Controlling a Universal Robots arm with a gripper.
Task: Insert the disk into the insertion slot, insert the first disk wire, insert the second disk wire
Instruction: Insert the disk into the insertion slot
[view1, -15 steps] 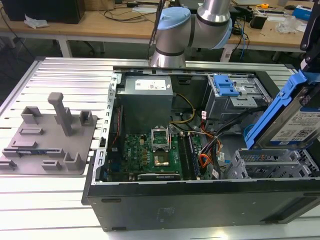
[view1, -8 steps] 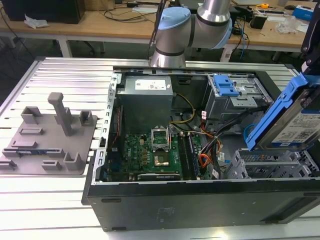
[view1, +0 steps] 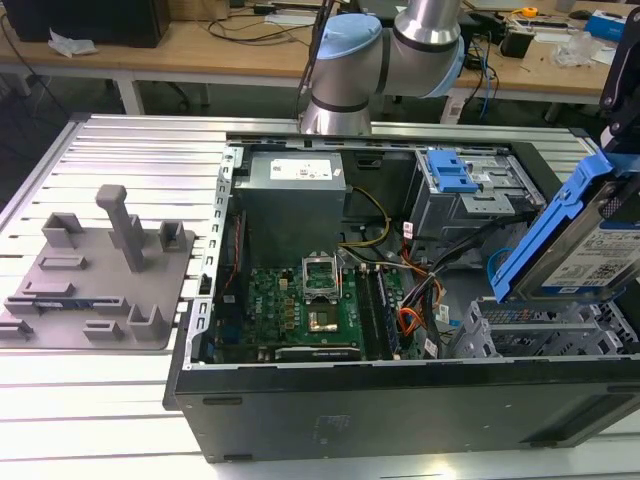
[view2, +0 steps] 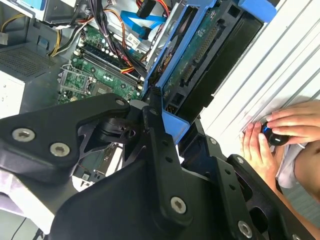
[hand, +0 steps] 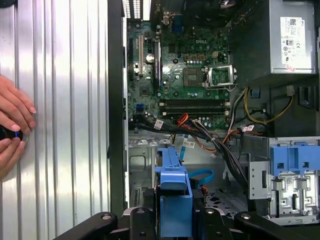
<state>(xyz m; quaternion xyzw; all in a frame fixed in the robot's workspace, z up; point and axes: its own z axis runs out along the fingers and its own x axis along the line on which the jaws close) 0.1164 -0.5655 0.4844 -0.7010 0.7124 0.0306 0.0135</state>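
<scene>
Black jointed links of the claw (view2: 167, 122) sit closest in both wrist views, drawn in narrow and clamped on the bright blue plastic carrier that frames the flat silver-grey disk (view2: 200, 55), whose green circuit-board underside faces the second wrist view. In the first wrist view the carrier's blue edge (hand: 173, 197) stands between the two black linkages. In the exterior view the disk (view1: 590, 245) hangs tilted at the exterior view's right, white-and-blue label upward, high end toward the picture's edge. Its low end is close over the insertion slot (view1: 545, 330), a low, wide bay in a grey perforated sheet-metal cage; the disk is not in it, and whether they touch I cannot tell. The cage sits in a corner of the open black computer case (view1: 350, 410), which lies on its side on the silver slatted aluminium desk (view1: 100, 410). Inside the case are a green motherboard (view1: 300, 300), a grey boxy power supply (view1: 295, 190), a bundle of orange and black wires (view1: 415, 310) and a taller grey cage with a blue latch (view1: 450, 172). Well apart, at the exterior view's left, a grey moulded fixture plate (view1: 100, 270) rests on the desk. A person's hands (hand: 12, 107) rest on the desk beside the case, holding a small black-and-blue object (view2: 274, 137).
</scene>
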